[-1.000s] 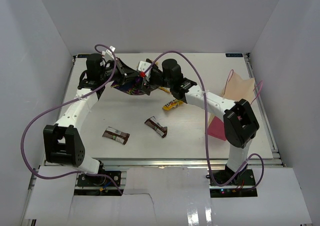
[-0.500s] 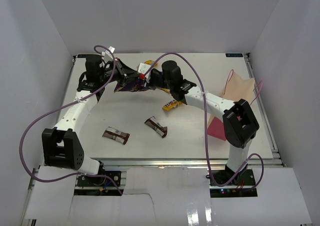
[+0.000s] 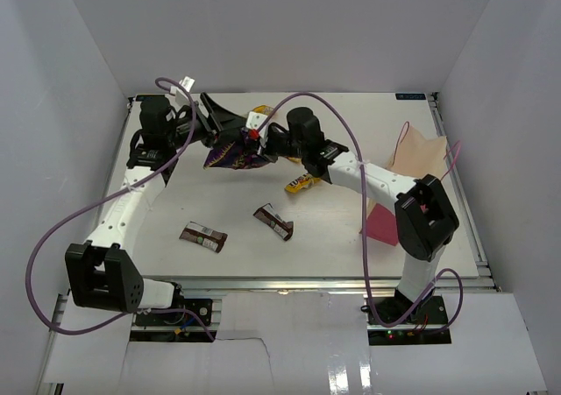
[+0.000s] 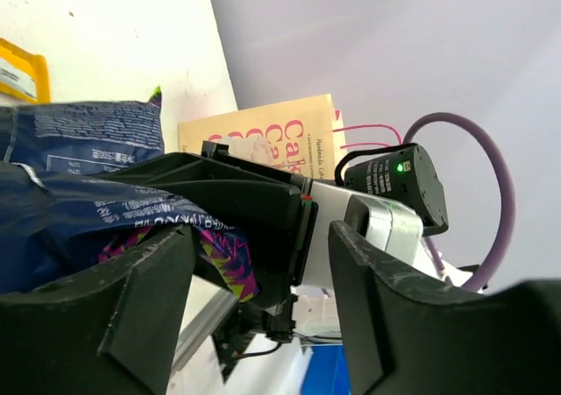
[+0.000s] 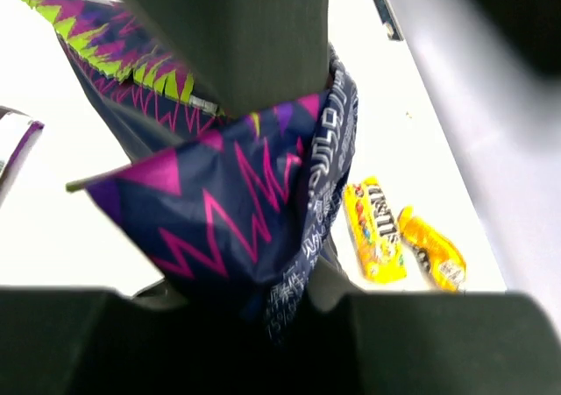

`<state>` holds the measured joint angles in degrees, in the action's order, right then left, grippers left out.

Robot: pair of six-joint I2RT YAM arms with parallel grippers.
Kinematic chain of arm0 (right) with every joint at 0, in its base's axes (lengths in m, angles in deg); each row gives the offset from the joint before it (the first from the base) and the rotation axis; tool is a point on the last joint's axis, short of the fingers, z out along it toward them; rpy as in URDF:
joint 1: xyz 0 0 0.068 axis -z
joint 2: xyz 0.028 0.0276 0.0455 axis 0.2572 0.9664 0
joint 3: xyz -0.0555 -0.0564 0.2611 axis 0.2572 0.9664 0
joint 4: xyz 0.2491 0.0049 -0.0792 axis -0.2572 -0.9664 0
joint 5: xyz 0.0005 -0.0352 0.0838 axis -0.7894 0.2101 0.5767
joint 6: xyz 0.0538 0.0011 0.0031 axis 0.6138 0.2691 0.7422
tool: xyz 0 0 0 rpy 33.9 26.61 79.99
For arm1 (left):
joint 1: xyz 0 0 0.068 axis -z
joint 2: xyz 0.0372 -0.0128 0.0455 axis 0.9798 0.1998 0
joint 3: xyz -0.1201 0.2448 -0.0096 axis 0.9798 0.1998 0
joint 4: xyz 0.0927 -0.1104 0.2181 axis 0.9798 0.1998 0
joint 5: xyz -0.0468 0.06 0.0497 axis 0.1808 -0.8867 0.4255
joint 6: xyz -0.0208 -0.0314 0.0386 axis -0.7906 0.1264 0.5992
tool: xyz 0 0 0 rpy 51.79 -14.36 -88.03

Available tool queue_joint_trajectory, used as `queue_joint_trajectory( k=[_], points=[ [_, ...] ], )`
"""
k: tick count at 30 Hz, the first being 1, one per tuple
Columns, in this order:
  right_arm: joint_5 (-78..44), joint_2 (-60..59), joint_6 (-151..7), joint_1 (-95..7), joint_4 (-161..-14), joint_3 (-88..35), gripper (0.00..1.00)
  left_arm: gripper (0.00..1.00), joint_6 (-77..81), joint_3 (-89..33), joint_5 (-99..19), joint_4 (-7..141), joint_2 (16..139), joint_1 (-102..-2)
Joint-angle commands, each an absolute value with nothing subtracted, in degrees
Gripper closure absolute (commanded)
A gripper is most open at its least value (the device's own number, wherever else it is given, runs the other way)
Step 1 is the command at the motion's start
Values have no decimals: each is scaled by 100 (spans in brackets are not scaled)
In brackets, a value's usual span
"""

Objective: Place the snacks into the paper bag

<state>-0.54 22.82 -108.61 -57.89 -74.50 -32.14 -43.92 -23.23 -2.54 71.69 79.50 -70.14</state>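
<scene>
Handover point, far-left part of the tabletop (image 3: pixel 175 204).

- The crinkly bag (image 3: pixel 230 156) hangs clear of the surface, between the two arms.
- The right gripper (image 5: pixel 263 198) has its fingers pressed onto a bunched fold of the bag. That is the only hold I can see.
- The left gripper (image 4: pixel 263 233) has its fingers spread wide. They close on nothing but sit very near the bag.
- The paper bag (image 3: pixel 414 157) is well apart, at the right edge. From here I cannot tell whether its mouth stands open.

Risks:
1. The hold is a single pinch on slick film near one side. The free corner droops, so a quick swing across could let the film creep out of the fingers.
2. The left fingers are so close that pulling away at an angle could snag a corner of the film and tug it loose.
3. On arrival, the puffed crinkly bag could catch the rim or the thin cord handles (image 3: pixel 401 141). That could fold or tip the light paper rather than drop the bag inside.
4. A low path could sweep the yellow pack (image 3: pixel 301 183) lying on the route.

Materials:
- Crinkly bag: thin creased foil film in dark blue, with magenta zigzags and a lime-green sawtooth end. It is pillowy and noisy-looking.
- Yellow packs: glossy and soft-edged. Two lie side by side in the right wrist view.
- Brown bars (image 3: pixel 203 236) and (image 3: pixel 273 222): flat, stiff oblongs with white ends, lying near the front.
- Paper bag: matte tan kraft with pink lettering and a magenta panel.
</scene>
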Motion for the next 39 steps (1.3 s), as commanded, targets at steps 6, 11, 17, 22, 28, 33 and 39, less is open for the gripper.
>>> queue_joint_trajectory(
  k=[6,11,17,22,28,33,39],
  points=[
    [1183,1521,-10541,-5227,-7733,-3706,92,24,-3289,-3457,-494,8130,7258,-7057],
    [1669,1319,-10182,-4857,-8156,-4171,92,14,-2630,-3959,-968,8755,7021,-7127],
    [2064,783,-10032,-4427,-8612,-4497,92,9,-2435,-3564,-1417,8800,6810,-7162],
    [2319,229,-10172,-3882,-9385,-5060,92,9,-2479,-2853,-1479,8519,6713,-7171],
    [2522,-465,-10523,-2942,-10062,-5437,92,9,-2479,-2483,-1409,8290,6748,-7171],
    [2320,-1088,-10787,-2135,-10388,-5561,92,9,-2479,-2325,-1286,8158,6845,-7162],
    [1530,-1642,-11208,-1378,-10659,-5561,92,9,-2532,-2201,-1154,8018,6968,-7162]
  ],
)
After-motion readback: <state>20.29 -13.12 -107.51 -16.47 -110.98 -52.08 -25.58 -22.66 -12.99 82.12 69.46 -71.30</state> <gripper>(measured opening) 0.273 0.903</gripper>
